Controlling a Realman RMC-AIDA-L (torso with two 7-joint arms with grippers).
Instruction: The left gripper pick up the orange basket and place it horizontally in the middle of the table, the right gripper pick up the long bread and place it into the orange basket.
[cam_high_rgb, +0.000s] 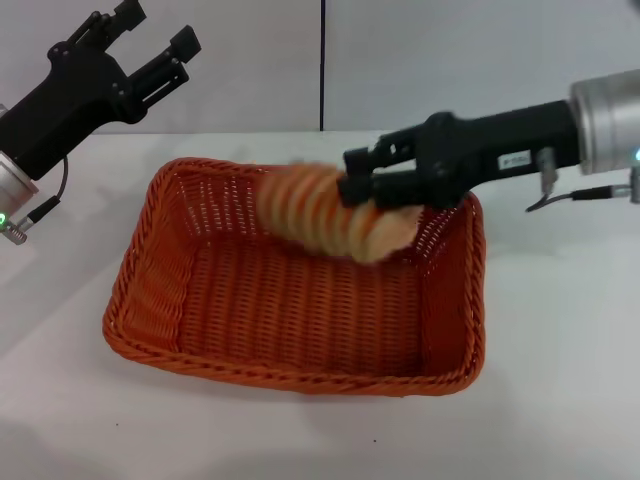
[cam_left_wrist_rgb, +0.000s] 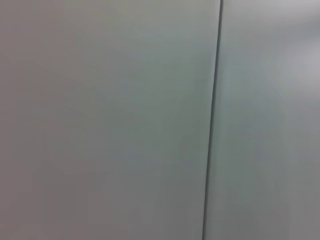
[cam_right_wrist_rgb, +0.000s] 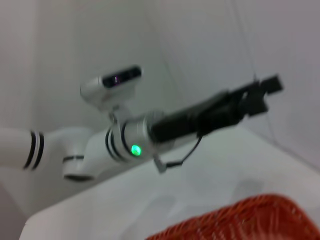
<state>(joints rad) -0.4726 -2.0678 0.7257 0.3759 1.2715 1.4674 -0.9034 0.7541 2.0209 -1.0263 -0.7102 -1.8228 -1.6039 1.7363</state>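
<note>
The left gripper (cam_right_wrist_rgb: 260, 95), a black claw on a silver arm with a green ring light (cam_right_wrist_rgb: 135, 149), hangs above the white table (cam_right_wrist_rgb: 200, 190), well apart from the orange basket (cam_right_wrist_rgb: 240, 222) rim below it.

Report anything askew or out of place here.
The orange basket sits slightly skewed on the table. The long bread hangs tilted in the right claw above it. The left claw is raised and open.
</note>
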